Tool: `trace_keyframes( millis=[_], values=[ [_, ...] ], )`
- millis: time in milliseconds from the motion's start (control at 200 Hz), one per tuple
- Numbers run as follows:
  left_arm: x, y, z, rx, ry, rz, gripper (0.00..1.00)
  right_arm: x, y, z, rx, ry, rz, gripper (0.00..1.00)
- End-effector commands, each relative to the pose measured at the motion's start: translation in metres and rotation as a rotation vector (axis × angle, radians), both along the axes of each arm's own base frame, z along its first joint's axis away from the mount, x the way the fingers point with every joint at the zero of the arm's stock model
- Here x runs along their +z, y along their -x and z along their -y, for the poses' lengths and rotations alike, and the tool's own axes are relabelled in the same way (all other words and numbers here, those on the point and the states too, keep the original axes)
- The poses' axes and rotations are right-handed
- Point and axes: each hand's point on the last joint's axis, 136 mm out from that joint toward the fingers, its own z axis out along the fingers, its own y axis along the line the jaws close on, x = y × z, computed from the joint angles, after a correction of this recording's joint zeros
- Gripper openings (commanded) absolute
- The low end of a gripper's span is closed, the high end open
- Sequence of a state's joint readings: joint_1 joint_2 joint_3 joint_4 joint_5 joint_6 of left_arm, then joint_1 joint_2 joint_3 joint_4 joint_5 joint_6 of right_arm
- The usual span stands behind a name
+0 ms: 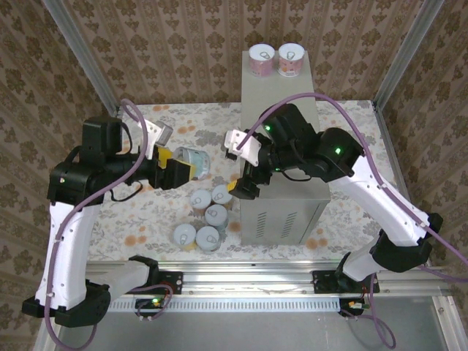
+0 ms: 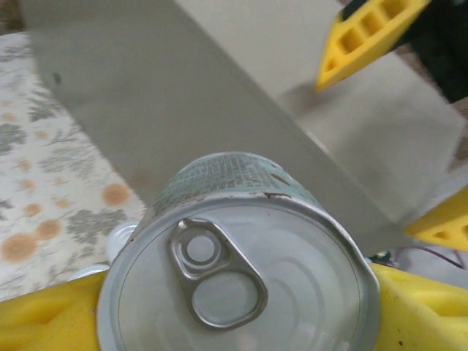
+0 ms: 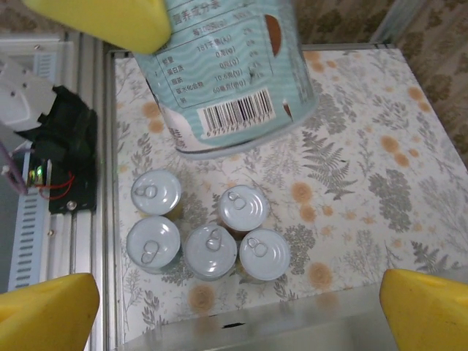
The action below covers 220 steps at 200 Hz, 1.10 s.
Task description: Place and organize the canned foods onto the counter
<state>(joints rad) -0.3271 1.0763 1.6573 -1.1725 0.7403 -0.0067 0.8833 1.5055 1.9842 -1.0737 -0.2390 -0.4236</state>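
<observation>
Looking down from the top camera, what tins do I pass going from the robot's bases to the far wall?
Five tins huddled on the flowery floor → the teal tin in the left gripper → two pink tins on the grey counter.

A teal-labelled cylindrical tin (image 3: 234,80) with a barcode hangs over 5 silver-lidded pull-tab tins (image 3: 210,251) clustered on the floral-patterned bench (image 3: 365,146). The right claw's (image 3: 234,314) yellow fingers (image 3: 47,314) stand wide apart.
</observation>
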Motion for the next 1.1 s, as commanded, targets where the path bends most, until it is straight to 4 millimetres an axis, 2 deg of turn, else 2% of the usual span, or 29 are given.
trace_keyframes(
  millis=[0,155,265,430,630,875,1095],
  values=[
    [0.031,0.029,0.017,-0.17,0.138,0.063,0.79,0.006,0.01,-0.007,0.084,-0.01,0.054,1.0],
    [0.035,0.044,0.022,-0.236,0.166,0.062,0.79,0.008,0.015,-0.018,0.113,-0.031,0.075,1.0],
    [0.035,0.043,0.022,-0.232,0.164,0.065,0.79,0.011,0.018,-0.029,0.127,-0.068,0.063,1.0],
    [0.035,0.043,0.021,-0.221,0.159,0.082,0.78,0.003,0.023,-0.049,0.139,-0.122,0.013,1.0],
    [0.036,0.037,0.019,-0.183,0.151,0.124,0.76,0.001,0.027,-0.059,0.117,-0.159,-0.033,1.0],
    [0.045,0.034,0.017,-0.148,0.184,0.194,0.73,0.004,0.021,-0.064,0.039,-0.216,-0.097,1.0],
    [0.052,0.021,0.014,-0.068,0.215,0.24,0.69,0.0,0.007,-0.07,-0.068,-0.267,-0.153,1.0]
  ],
)
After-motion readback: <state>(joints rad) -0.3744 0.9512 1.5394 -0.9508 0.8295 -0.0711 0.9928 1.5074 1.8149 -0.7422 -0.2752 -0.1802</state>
